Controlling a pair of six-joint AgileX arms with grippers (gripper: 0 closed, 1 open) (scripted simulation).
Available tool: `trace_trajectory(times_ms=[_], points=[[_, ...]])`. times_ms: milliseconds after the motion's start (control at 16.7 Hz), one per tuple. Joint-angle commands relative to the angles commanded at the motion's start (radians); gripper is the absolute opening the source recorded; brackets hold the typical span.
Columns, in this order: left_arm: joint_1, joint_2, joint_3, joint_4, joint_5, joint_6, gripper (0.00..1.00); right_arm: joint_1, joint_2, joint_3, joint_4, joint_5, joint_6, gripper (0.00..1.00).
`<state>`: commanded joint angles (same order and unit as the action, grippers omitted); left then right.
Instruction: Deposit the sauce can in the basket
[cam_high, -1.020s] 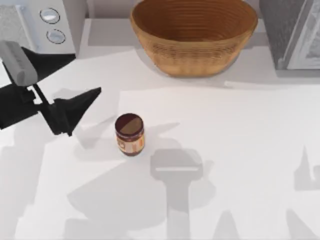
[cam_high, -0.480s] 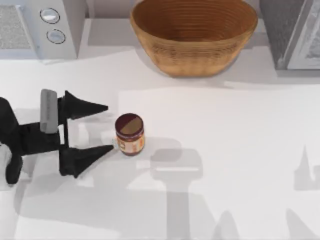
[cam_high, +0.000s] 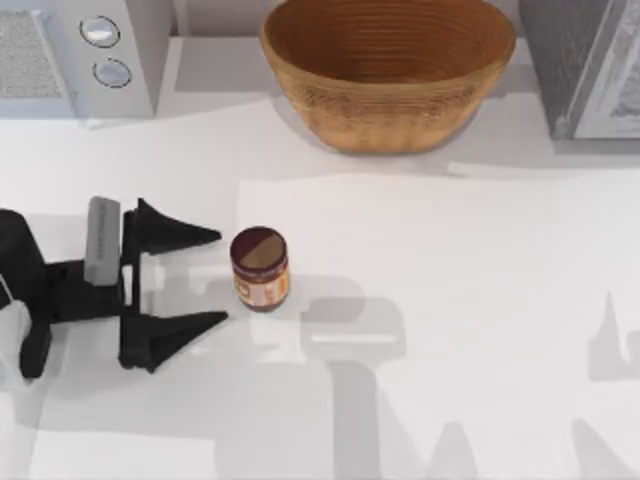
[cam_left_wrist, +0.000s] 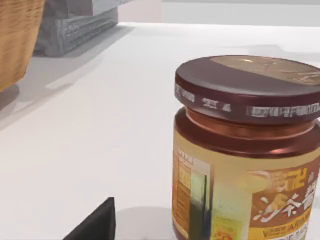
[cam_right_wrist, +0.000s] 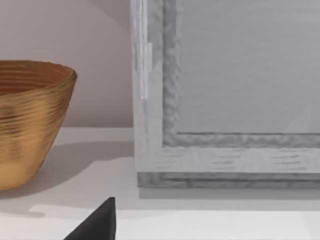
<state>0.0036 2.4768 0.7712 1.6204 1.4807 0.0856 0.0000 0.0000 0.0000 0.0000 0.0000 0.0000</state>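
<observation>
The sauce can, maroon with an orange label and a brown-gold lid, stands upright on the white table, left of centre. My left gripper lies level just left of it, open, its two fingertips pointing at the can and stopping short of it. From the left wrist the sauce can looms close, with one dark fingertip low beside it. The golden-brown wicker basket sits at the back centre, holding nothing. My right arm is parked facing the back right; its wrist view has one fingertip well off centre, so this gripper is open.
A white appliance with two dials stands at the back left. A grey appliance stands at the back right, also close in the right wrist view as a grey appliance beside the basket. Open tabletop lies between can and basket.
My left gripper swung down from the upper left, turned its fingers towards the can and kept them about as wide open as before. The can has not moved.
</observation>
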Motion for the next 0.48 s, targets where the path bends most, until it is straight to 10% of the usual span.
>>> trace_trajectory(times_ms=[480], points=[[-0.162,0.013,0.053,0.013,-0.161,-0.052,1.00,0.000,0.000,0.000,0.000,0.000,0.000,1.00]])
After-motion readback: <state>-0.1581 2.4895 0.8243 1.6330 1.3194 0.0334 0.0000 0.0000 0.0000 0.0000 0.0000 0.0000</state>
